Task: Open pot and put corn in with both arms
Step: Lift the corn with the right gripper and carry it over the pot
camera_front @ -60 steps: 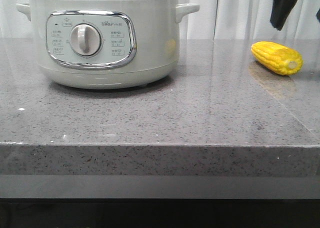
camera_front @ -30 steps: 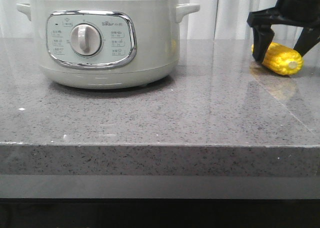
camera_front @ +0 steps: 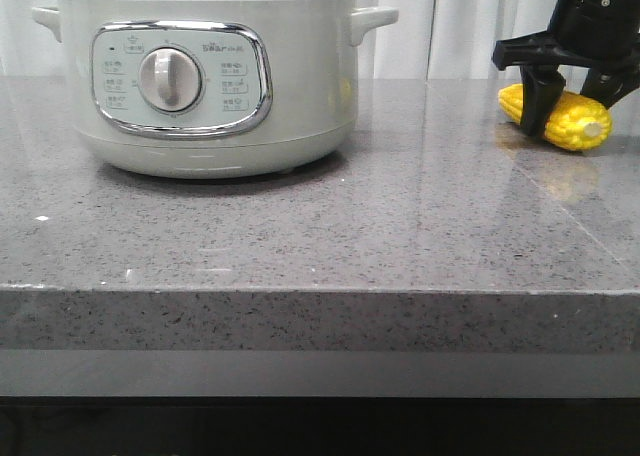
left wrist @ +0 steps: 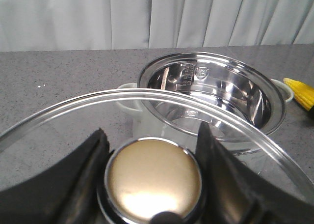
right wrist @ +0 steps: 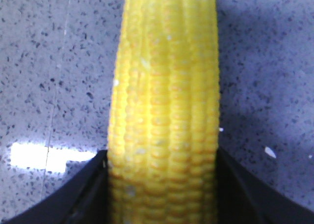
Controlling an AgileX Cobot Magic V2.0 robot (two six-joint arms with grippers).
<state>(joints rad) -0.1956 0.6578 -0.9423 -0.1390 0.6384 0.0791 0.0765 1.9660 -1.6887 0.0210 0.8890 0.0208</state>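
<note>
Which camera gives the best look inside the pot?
The left wrist view: it looks down into the open pot, showing its shiny steel interior. The front view shows only its outside and dial; the right wrist view shows none of it.

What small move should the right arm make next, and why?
Probably lift straight up: the right gripper has its fingers against both sides of the corn cob, which seems to rest on the countertop, while the cooker stands open.
</note>
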